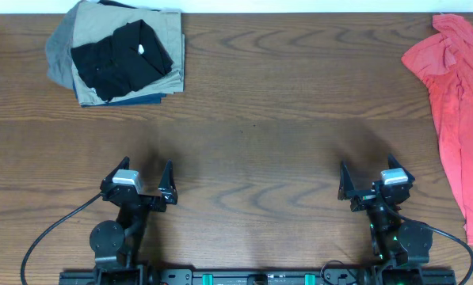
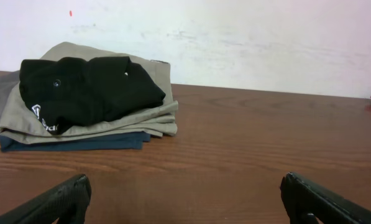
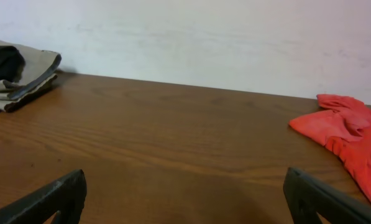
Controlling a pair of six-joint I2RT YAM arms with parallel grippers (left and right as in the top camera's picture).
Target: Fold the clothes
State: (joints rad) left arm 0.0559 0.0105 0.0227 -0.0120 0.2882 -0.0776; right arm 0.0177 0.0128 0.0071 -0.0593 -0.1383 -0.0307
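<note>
Black shirt [image 1: 121, 59] lies folded atop the garment stack [image 1: 171, 55], well apart at roughly 12 o'clock from the nearer left gripper [image 1: 143, 178]; the right gripper [image 1: 368, 180] is farther, and both are spread open and empty.

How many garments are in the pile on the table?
4: black shirt on top, khaki garment beneath, grey garment poking out left, navy garment at bottom. More may be hidden inside.

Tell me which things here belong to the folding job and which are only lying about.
For the job:
black shirt
left gripper, open
right gripper, open

Lying about:
red shirt
khaki garment, grey garment and navy garment, stacked under the black shirt
</note>
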